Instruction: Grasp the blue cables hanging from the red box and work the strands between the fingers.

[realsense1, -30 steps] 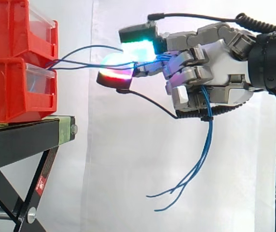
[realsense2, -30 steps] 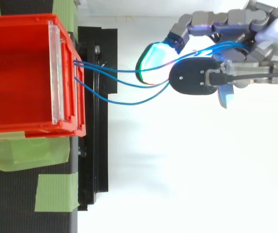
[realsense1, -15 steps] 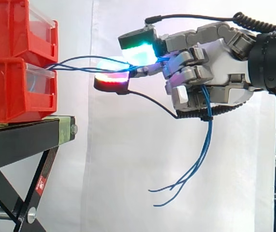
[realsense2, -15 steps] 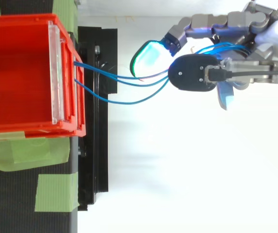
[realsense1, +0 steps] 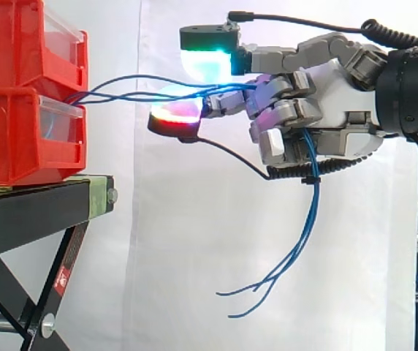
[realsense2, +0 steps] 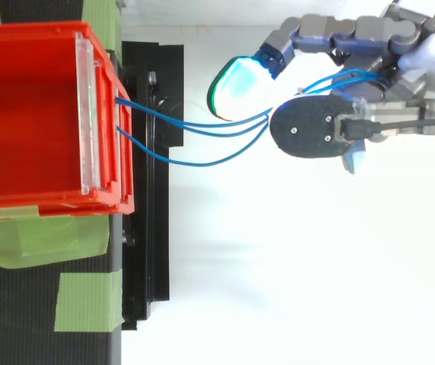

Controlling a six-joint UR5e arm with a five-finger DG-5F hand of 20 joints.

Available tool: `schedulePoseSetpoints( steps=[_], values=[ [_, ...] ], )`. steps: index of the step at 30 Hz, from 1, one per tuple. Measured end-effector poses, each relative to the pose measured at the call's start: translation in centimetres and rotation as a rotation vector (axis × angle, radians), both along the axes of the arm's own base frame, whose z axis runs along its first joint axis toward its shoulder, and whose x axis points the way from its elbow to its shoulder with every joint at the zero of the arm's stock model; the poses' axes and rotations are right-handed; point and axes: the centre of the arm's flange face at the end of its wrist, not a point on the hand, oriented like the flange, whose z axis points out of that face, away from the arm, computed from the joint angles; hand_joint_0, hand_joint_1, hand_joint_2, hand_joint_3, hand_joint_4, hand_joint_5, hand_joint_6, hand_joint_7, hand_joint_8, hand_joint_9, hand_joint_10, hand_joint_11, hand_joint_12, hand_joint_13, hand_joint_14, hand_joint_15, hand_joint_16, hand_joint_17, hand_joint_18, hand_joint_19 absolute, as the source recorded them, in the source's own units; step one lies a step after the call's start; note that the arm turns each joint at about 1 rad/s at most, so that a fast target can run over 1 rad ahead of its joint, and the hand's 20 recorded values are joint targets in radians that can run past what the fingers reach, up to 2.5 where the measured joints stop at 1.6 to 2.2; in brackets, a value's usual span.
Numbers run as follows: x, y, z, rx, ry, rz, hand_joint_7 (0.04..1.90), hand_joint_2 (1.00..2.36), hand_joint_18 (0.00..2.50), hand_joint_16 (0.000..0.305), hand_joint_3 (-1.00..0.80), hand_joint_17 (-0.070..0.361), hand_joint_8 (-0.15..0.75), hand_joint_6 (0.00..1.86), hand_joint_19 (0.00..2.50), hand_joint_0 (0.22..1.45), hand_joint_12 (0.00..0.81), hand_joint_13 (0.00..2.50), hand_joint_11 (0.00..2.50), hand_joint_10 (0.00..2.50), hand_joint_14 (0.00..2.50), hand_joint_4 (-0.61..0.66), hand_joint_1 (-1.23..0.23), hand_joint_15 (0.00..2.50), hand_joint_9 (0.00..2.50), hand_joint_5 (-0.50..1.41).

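Hand [realsense1: 326,110] fingers curl around thin blue cables [realsense1: 314,205], whose loose ends dangle below the palm. The glossy strands arc across to the lower red plastic bin [realsense1: 19,139], which has a clear front panel and sits on a black stand [realsense1: 41,208].

The bins [realsense1: 15,139] are smooth, glossy red plastic, and the windows [realsense1: 59,121] in their fronts are clear plastic with a sheen. Under the bins, the stand [realsense1: 33,212] looks like black-painted metal with a dull finish, and a bolt [realsense1: 47,325] on its leg is bright metal. Green tape [realsense2: 46,239] beside the bins is matt and papery. The cables [realsense1: 313,212] leaving the bins have smooth blue plastic sheaths. The hand [realsense1: 340,95] has grey and white plastic shells, and its pads [realsense1: 206,64] are milky and translucent. Behind the bins, the curtain [realsense1: 194,241] is matt white cloth.
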Motion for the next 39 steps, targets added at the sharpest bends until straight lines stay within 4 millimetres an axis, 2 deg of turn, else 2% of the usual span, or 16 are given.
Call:
schedulePoseSetpoints(
  steps=[7,11,16,19,23,25,27,28,29,30,33,37,39],
  values=[
    [-0.01,0.0,-0.03,0.0,0.001,0.0,1.35,1.02,2.5,0.255,-0.29,0.191,0.478,0.01,0.58,1.04,0.586,1.94,2.5,2.5,2.5,0.19,-0.78,1.6,1.74,0.32],
    [-0.02,0.01,-0.03,0.0,0.001,0.0,1.46,1.02,2.5,0.255,-0.16,0.191,0.478,0.0,0.58,1.1,0.586,1.94,2.5,2.5,2.5,0.19,-0.72,1.6,1.74,0.39],
    [-0.04,0.0,-0.03,-0.001,0.003,0.0,1.44,1.02,2.5,0.255,-0.07,0.191,0.478,0.0,0.58,1.1,0.586,1.94,2.5,2.5,2.5,0.21,-0.66,1.6,1.74,0.45],
    [-0.03,0.0,-0.03,-0.001,0.003,0.0,1.38,1.01,2.5,0.255,0.01,0.191,0.478,0.01,0.58,1.19,0.586,1.94,2.5,2.5,2.5,0.23,-0.64,1.6,1.74,0.5],
    [-0.04,0.0,-0.03,0.0,0.003,0.0,1.36,1.02,2.5,0.255,0.05,0.191,0.478,0.01,0.58,1.25,0.586,1.94,2.5,2.5,2.5,0.23,-0.66,1.6,1.74,0.55],
    [-0.03,0.0,-0.02,0.0,0.002,0.0,1.35,1.02,2.5,0.255,0.12,0.191,0.478,0.02,0.58,1.23,0.586,1.94,2.5,2.5,2.5,0.22,-0.66,1.6,1.74,0.58],
    [-0.02,0.0,-0.02,0.0,0.002,0.0,1.32,1.01,2.5,0.255,0.19,0.191,0.478,0.02,0.58,1.05,0.586,1.94,2.5,2.5,2.5,0.26,-0.73,1.6,1.74,0.59],
    [-0.02,0.01,-0.02,0.001,0.001,0.0,1.29,1.0,2.5,0.255,0.17,0.191,0.478,0.02,0.58,0.98,0.586,1.94,2.5,2.5,2.5,0.28,-0.74,1.6,1.74,0.58],
    [-0.02,0.01,-0.02,0.001,0.001,0.0,1.25,1.04,2.5,0.255,0.08,0.191,0.478,0.02,0.58,0.89,0.586,1.94,2.5,2.5,2.5,0.33,-0.74,1.6,1.74,0.58],
    [-0.01,0.01,-0.03,0.001,0.001,0.0,1.21,1.0,2.5,0.255,-0.13,0.191,0.478,0.02,0.58,0.81,0.586,1.94,2.5,2.5,2.5,0.37,-0.69,1.6,1.74,0.57],
    [-0.01,0.01,-0.02,0.001,0.0,0.0,1.22,1.01,2.5,0.255,-0.25,0.191,0.478,0.02,0.58,0.81,0.586,1.94,2.5,2.5,2.5,0.36,-0.68,1.6,1.74,0.52],
    [-0.01,0.02,-0.04,0.0,0.001,0.0,1.26,1.01,2.5,0.255,-0.3,0.191,0.478,0.02,0.58,0.82,0.586,1.94,2.5,2.5,2.5,0.31,-0.69,1.6,1.74,0.41],
    [-0.02,0.03,-0.05,0.0,0.001,0.001,1.31,1.02,2.5,0.255,-0.38,0.191,0.478,0.01,0.58,0.81,0.586,1.94,2.5,2.5,2.5,0.25,-0.73,1.6,1.74,0.27]
  ],
)
